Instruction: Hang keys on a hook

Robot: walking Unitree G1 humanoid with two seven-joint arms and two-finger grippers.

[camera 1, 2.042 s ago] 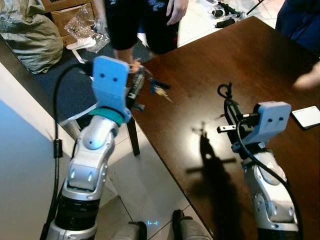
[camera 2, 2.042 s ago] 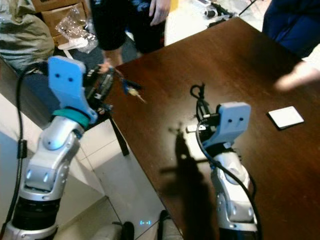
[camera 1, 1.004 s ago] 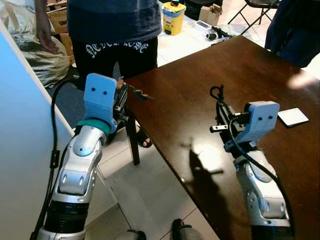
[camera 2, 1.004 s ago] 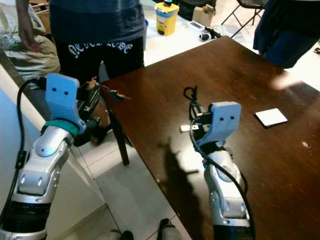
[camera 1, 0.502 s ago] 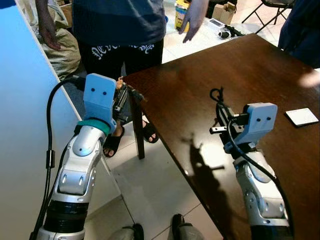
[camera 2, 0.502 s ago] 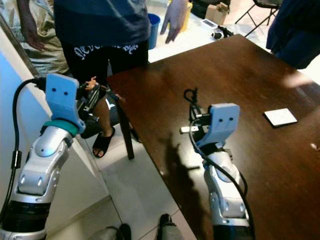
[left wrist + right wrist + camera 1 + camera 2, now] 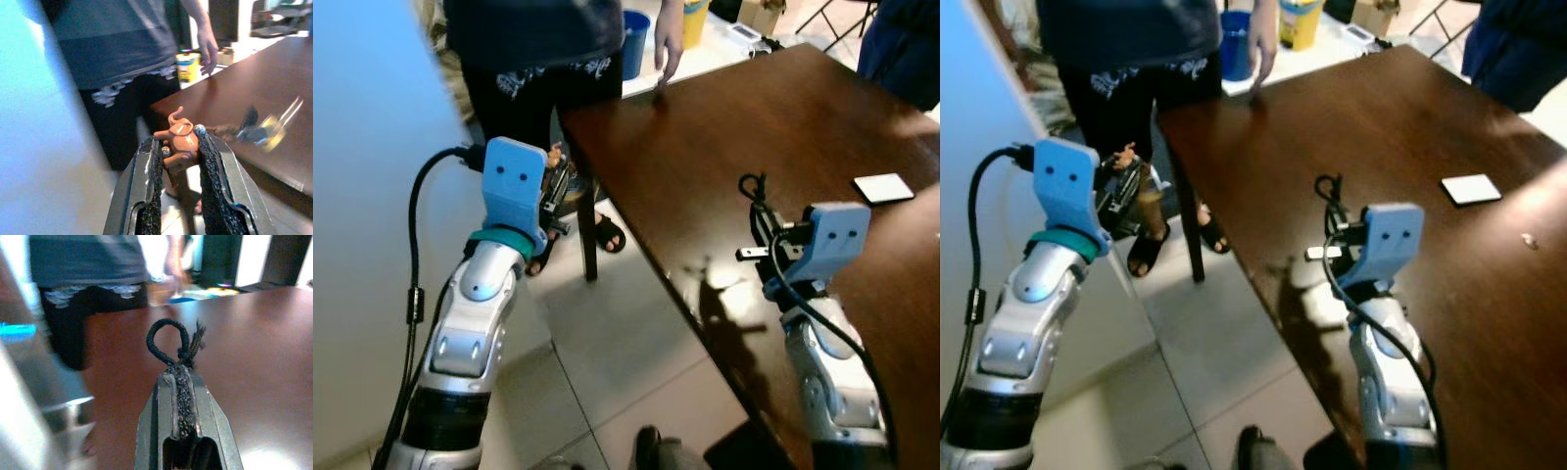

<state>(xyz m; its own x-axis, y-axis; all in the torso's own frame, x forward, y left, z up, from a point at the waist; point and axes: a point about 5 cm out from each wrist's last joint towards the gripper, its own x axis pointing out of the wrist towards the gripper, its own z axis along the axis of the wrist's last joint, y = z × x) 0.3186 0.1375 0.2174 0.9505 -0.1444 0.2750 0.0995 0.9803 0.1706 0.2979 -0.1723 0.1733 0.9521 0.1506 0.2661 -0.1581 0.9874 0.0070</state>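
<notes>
Brown figurine keychain (image 7: 179, 143), blurred keys (image 7: 261, 132) dangling beside.

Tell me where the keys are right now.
The keys dangle from a brown figurine keychain clamped in the left pincer, held off the dark wooden table's left edge, near a standing person.

A small brown figurine keychain (image 7: 178, 142) is clamped between the two black fingers of the left gripper (image 7: 179, 152). Blurred keys (image 7: 259, 131) are seen trailing from it (detail lost to motion). Behind, a person (image 7: 122, 63) and a dark wooden table (image 7: 254, 83) are visible.
</notes>
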